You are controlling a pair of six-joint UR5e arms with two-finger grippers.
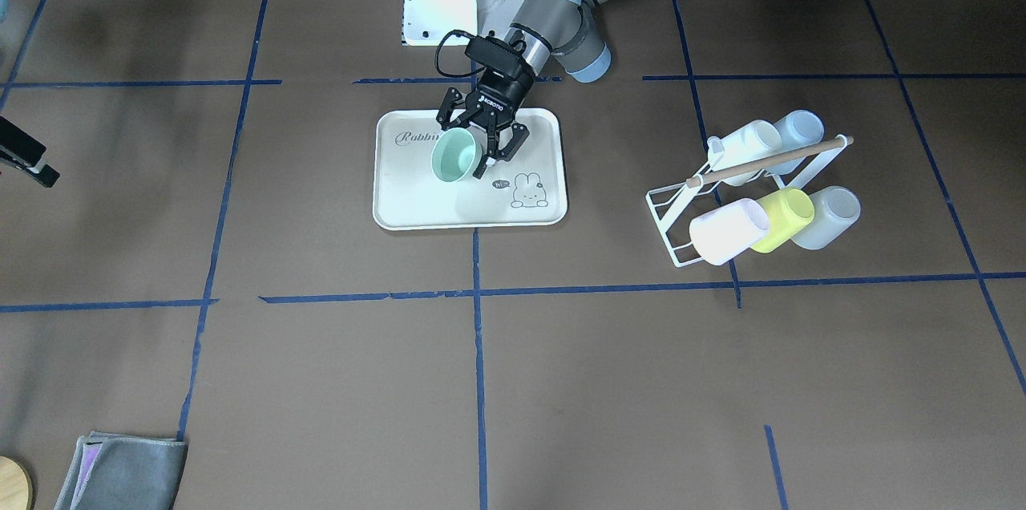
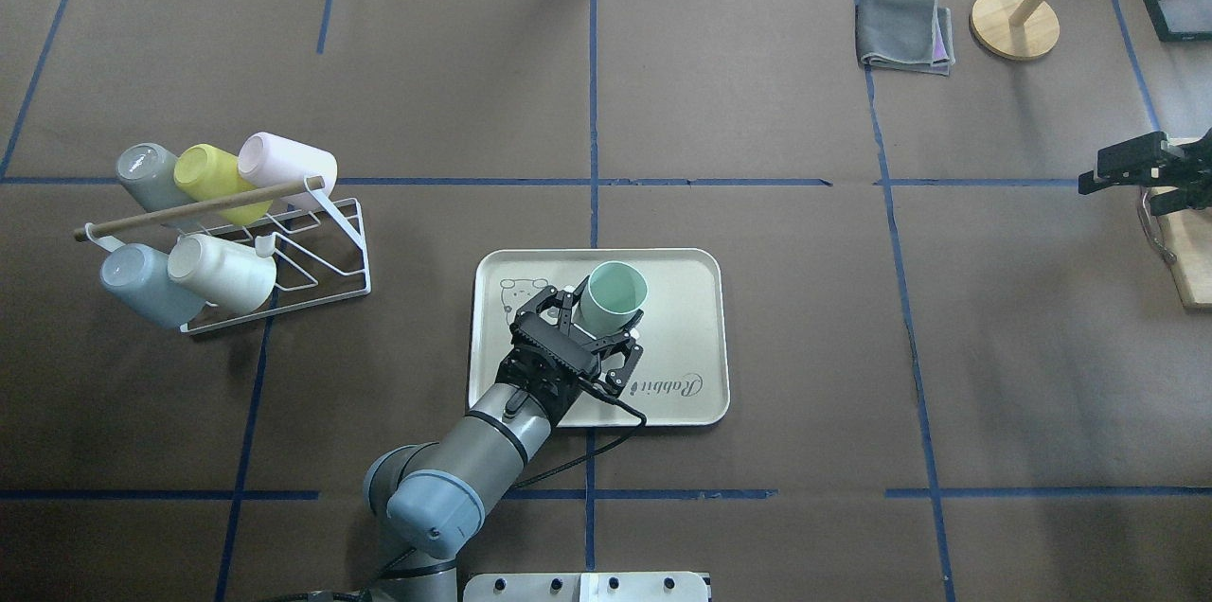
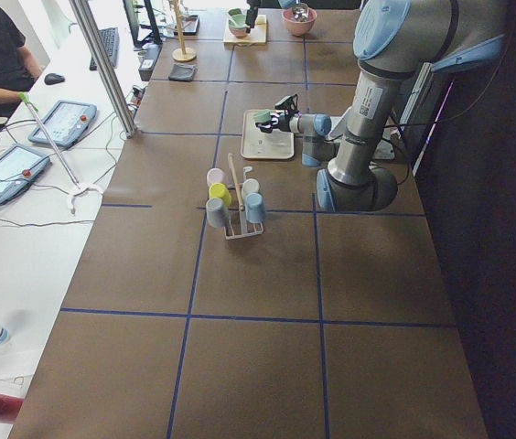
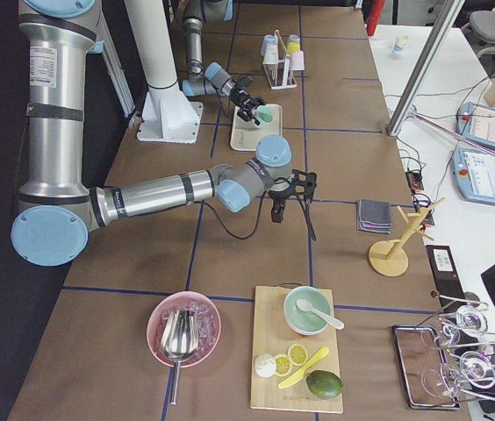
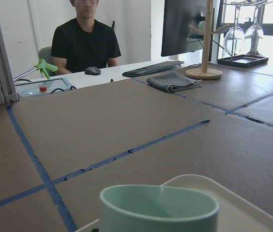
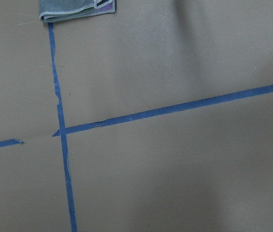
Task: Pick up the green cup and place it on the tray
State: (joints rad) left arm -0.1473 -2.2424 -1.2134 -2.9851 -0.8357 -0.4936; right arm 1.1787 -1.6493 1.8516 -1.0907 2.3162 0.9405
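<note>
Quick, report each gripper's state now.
Left gripper: closed on the small pale mint-green plastic cup.
Right gripper: cannot be told, too little of it shows.

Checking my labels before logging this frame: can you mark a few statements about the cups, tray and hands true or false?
1. The fingers of the left hand flank the green cup over the tray. True.
2. The wire rack holds three cups. False: it holds five.
3. The right hand hovers over the tray. False: it is well away from the tray.
4. A yellow cup lies in the rack. True.
</note>
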